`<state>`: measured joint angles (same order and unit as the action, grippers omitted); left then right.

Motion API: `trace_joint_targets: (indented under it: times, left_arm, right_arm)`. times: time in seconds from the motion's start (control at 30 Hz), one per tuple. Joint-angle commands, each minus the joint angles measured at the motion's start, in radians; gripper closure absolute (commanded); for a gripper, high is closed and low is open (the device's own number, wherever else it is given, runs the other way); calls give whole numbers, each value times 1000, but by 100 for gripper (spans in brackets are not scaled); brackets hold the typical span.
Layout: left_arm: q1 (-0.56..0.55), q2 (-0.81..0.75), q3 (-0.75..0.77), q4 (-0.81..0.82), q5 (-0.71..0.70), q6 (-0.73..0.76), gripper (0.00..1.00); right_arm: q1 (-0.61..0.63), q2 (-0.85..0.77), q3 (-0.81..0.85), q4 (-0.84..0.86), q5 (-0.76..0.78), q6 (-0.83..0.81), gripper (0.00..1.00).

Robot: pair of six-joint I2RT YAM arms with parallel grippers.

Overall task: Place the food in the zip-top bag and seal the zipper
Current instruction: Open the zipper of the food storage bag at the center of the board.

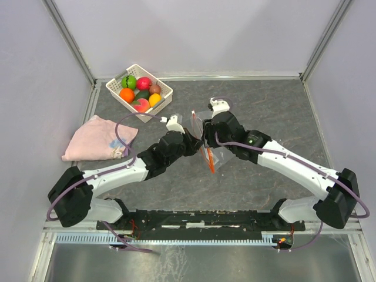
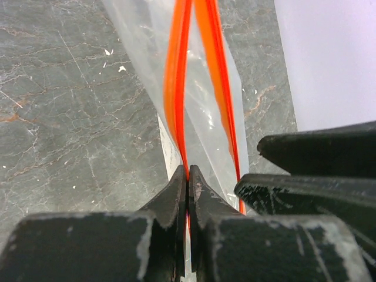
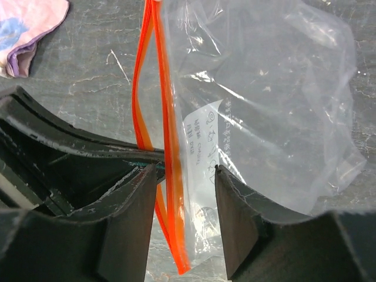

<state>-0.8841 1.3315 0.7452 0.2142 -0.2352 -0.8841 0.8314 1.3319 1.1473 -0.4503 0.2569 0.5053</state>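
Note:
The clear zip-top bag [image 1: 218, 154] is held up at mid-table between my two grippers, its mouth parted. The orange-red zipper [image 1: 210, 160] shows as two separate strips in the left wrist view [image 2: 176, 76]. My left gripper [image 1: 197, 141] is shut on one strip [image 2: 188, 175]. My right gripper [image 1: 205, 136] is open, its jaws straddling the other strip [image 3: 170, 147] and the bag wall [image 3: 264, 106] without pinching them [image 3: 185, 197]. The food [image 1: 141, 94], several small round toy fruits, lies in the white basket [image 1: 167, 91] at the back left, outside the bag.
A pink cloth [image 1: 100, 138] lies crumpled at the left, also seen in the right wrist view [image 3: 26, 29]. Both arms meet above the dark stone tabletop [image 1: 264, 111]. Grey walls enclose the table on three sides.

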Motion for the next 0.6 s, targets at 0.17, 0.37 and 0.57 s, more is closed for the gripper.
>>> trace_joint_targets:
  times: [0.17,0.37,0.57]
  left_arm:
    - [-6,-58,95,-138,-82,-131,97]
    - [-5,-67,98,-149,-74,-134,97]
    - [-4,-75,101,-174,-69,-119,97]
  right_arm:
    - [109,19,32,-4,185,-73,45]
    - [135,43,31,-24,291,-113,44]
    - [136,16,13,-17,446,-145,52]
